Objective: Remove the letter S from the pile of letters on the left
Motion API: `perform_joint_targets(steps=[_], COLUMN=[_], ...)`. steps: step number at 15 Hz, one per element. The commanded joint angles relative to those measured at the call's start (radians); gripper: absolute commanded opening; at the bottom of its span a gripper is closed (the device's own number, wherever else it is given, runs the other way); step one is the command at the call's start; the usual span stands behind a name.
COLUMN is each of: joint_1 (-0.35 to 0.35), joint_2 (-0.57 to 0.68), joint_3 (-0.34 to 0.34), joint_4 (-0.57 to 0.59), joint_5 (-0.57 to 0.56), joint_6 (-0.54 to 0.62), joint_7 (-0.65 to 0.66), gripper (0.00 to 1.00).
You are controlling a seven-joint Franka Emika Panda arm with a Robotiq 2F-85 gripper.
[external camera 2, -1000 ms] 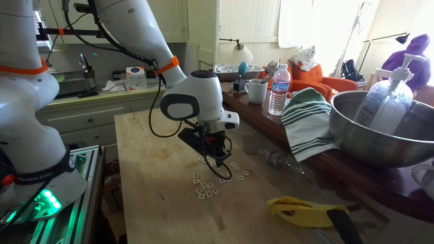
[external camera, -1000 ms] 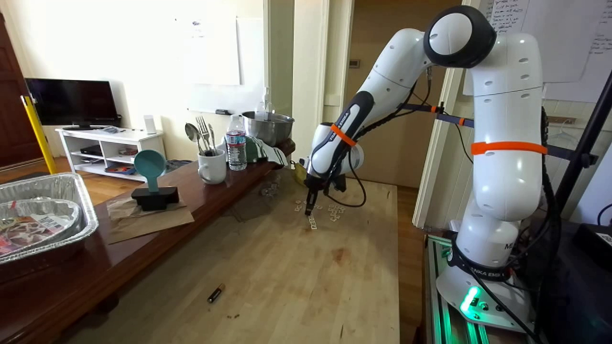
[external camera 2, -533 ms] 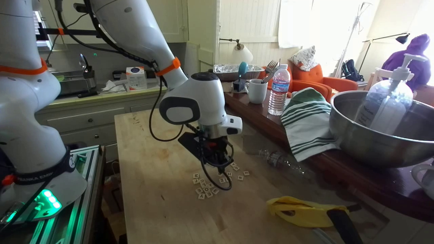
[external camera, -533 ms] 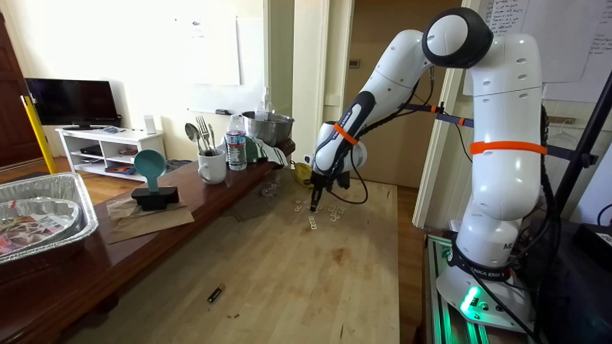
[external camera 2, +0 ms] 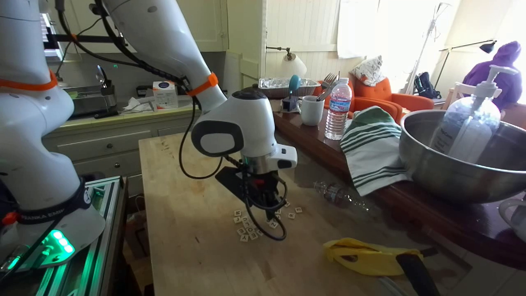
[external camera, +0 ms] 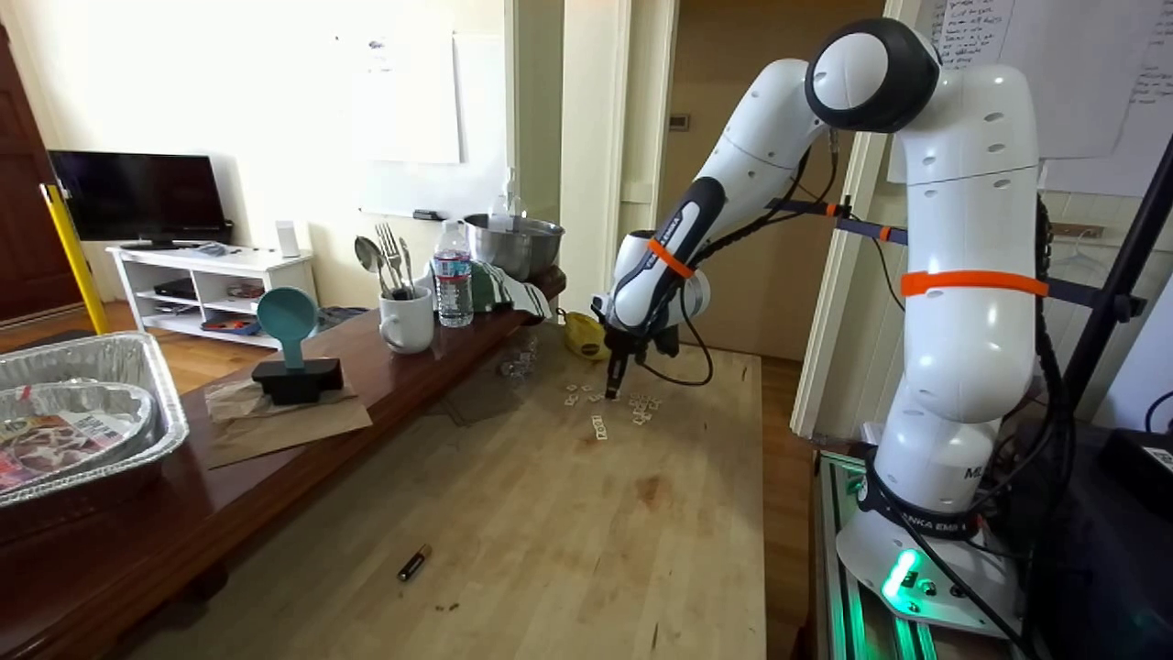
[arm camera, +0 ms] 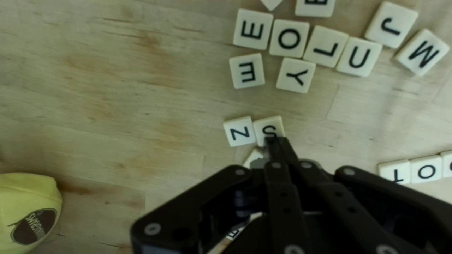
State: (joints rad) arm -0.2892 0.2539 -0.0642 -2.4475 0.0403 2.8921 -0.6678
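Observation:
The cream S tile (arm camera: 266, 127) lies flat in the wrist view, touching the N tile (arm camera: 240, 131) on its left. My gripper (arm camera: 277, 141) is shut, and its joined fingertips cover the lower part of the S tile. A pale tile (arm camera: 253, 156) is partly hidden behind my fingers. These tiles belong to a loose pile of letters, on the left in an exterior view (external camera: 572, 401). There my gripper (external camera: 612, 394) points down at the pile's right side. In an exterior view the N tile (external camera 2: 273, 224) shows beside my gripper (external camera 2: 270, 217); I cannot make out the S tile there.
Another letter cluster (arm camera: 289, 38) lies close by, and a tile row (arm camera: 426, 169) is at right. A yellow bag (arm camera: 28, 211) lies on the table. A clear bottle (external camera 2: 339, 194) lies by the raised ledge, which holds a mug (external camera 2: 311, 110) and metal bowl (external camera 2: 464, 172).
My shut gripper has moved from beside the tile row across the loose pile, toward the rear right in an exterior view. The N tile has shifted slightly with it.

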Motion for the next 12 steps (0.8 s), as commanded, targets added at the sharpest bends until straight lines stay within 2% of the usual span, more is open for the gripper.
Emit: perform_joint_targets(steps=[1,5,6,8,12], joint_1=[-0.015,-0.011,-0.010,-0.008,0.000], joint_2=[-0.037,-0.070,-0.074,-0.077,-0.075], joint_3=[0.039,0.093,0.105,0.127,0.137], joint_4=[-0.014,-0.019,-0.018,-0.016,-0.007], joint_5=[0.009,0.054,0.066,0.089,0.130], joint_6=[-0.001,-0.021,-0.032,-0.075,-0.190], joint_7=[-0.008,-0.035,-0.042,-0.070,-0.148], gripper=[0.00,0.00,0.26,0.33,0.62])
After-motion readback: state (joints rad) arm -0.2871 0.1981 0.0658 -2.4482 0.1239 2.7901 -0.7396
